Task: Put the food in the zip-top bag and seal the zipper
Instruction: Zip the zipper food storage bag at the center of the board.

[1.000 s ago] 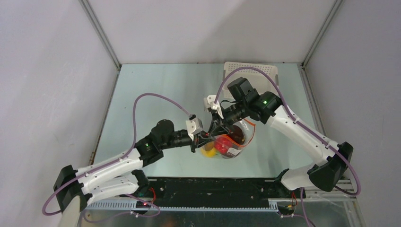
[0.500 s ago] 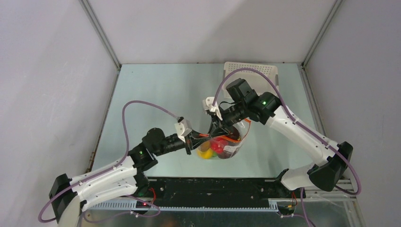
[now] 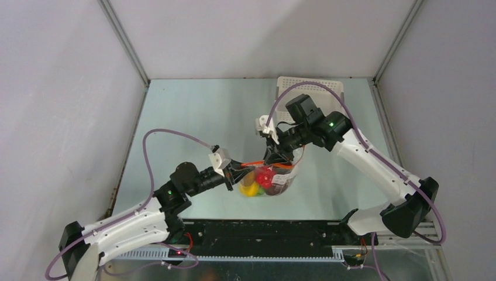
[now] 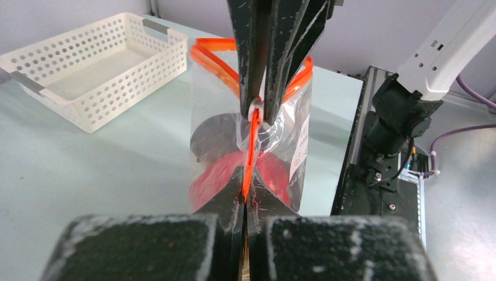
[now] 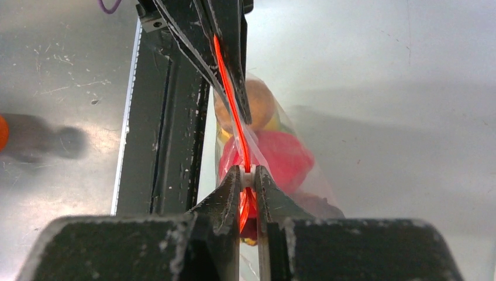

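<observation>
**A:** Bag (image 3: 282, 182) has slid left vs a sec ago. L arm drew back toward its base and dragged it along. Zipper (image 4: 248, 158) is now pulled straight btw the two grippers.

**B:** Where's it sitting?

**A:** Mid-table (image 3: 193, 117), just ahead of the bases, mouth up. Can't tell if the bottom rests on the table or hangs. Food (image 3: 263, 178) is inside: red, maroon and yellow-green balls show thru the film.

**B:** Grippers?

**A:** L gripper (image 4: 244, 181) is pressed flat on the zipper's near end. R gripper (image 5: 247, 175) pinches the white slider (image 4: 255, 110), jaws a sliver apart around it.

**B:** Step?

**A:** Loading looks done, sealing is half-way imo. Strip btw L gripper and slider reads as one line, so prob closed. Past the slider the mouth gapes, two orange lips apart, on the basket (image 4: 99, 88) side.

**B:** Next?

**A:** R has to run the slider to the far end, away from L, while L anchors and keeps tension. Pull must stay in line w/ the strip. Film is floppy, so slack or a sideways tug would prob bunch it or slip the slider out of the pinch. Basket is well apart, so no clash expected.
</observation>
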Robot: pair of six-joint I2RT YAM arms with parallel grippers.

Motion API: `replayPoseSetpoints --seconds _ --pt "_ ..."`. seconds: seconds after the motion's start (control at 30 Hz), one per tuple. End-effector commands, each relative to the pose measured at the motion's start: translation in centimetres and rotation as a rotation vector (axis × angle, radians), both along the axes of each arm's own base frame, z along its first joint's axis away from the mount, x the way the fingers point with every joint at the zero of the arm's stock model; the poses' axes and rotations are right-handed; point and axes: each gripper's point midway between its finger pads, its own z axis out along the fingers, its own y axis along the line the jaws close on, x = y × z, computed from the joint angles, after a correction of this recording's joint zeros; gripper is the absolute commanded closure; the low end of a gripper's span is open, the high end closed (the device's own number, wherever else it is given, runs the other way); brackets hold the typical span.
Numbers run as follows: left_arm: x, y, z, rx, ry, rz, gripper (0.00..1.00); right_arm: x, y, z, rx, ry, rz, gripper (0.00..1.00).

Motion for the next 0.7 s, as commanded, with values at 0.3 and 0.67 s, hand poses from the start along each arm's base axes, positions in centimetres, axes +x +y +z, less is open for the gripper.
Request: replayPoseSetpoints --seconds 0.3,0.67 --pt "1.4 2.2 2.6 -0.073 -0.066 0.135 1.00 1.5 -3.2 0.9 -0.047 -0.060 -0.109 1.00" --pt "2.1 3.9 1.6 -0.053 -0.048 0.225 1.00 2.7 -4.3 0.2 -0.094 -0.074 -0.147 1.00"
